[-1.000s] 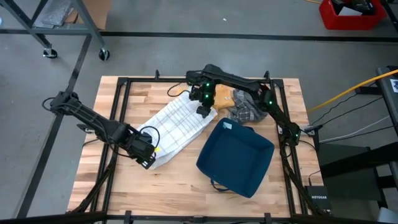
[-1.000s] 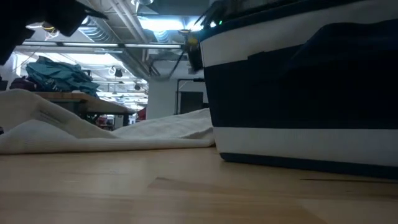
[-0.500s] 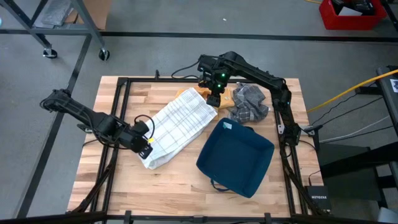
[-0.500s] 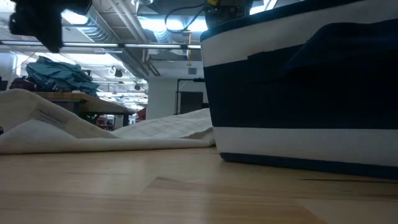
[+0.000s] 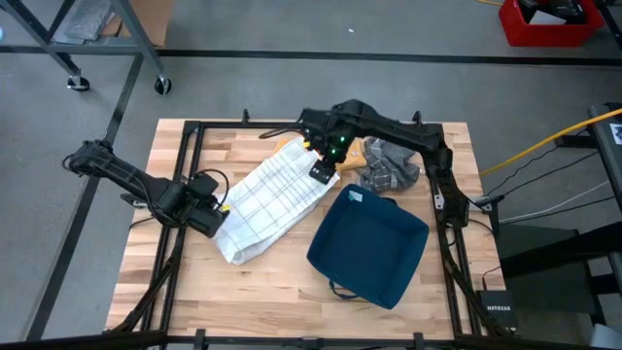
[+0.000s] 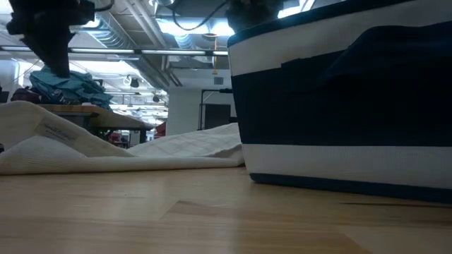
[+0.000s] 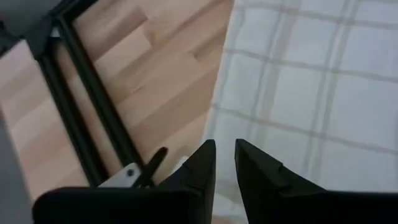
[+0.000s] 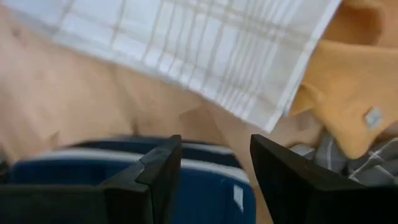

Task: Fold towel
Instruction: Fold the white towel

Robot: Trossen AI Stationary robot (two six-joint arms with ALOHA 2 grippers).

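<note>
The white checked towel (image 5: 270, 199) lies folded in a long slanted strip on the wooden table (image 5: 194, 292); it also shows as a low white heap (image 6: 106, 149). My left gripper (image 5: 220, 216) hangs above the towel's left edge (image 7: 224, 118), its fingers (image 7: 205, 163) only a narrow gap apart with nothing between them. My right gripper (image 5: 321, 172) hovers open over the towel's far right corner (image 8: 273, 118), next to the basket.
A dark blue basket (image 5: 369, 243) with a white band (image 6: 339, 159) stands right of the towel. An orange cloth (image 8: 348, 93) and a grey checked cloth (image 5: 389, 165) lie at the far right. Black frame rails (image 7: 93, 106) run along the table's left side.
My left gripper has drawn back from the towel's near end toward the table's left and far edges, tipping further downward. My right gripper has risen off the towel's far right corner and turned. The towel lies as before.
</note>
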